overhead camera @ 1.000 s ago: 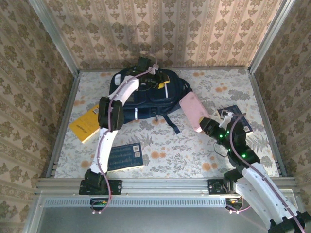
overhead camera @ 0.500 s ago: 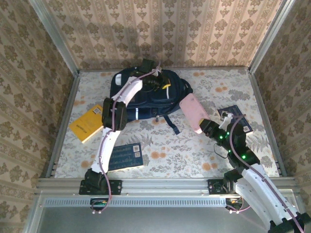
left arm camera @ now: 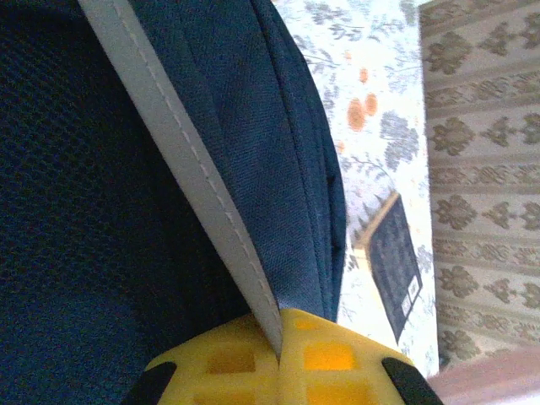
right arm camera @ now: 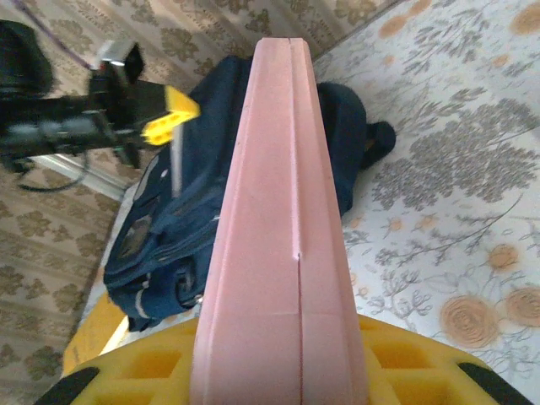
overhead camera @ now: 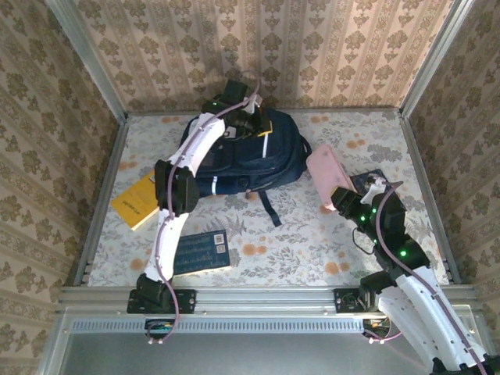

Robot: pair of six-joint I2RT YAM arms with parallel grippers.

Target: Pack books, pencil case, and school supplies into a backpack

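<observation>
The backpack (overhead camera: 234, 156) lies at the far middle of the table (overhead camera: 297, 242), its pale-trimmed top edge pinched tight between the left gripper's (overhead camera: 260, 128) fingers; just right of it the pencil case (overhead camera: 328, 173) stands on edge, clamped at its near end by the right gripper (overhead camera: 344, 201). Packing the case looks like the step in hand; next it must travel left to the bag's mouth and be released inside. Print on the yellow book (overhead camera: 137, 199), blue book (overhead camera: 199, 250) and navy book (overhead camera: 380, 178) is too small to read.
</observation>
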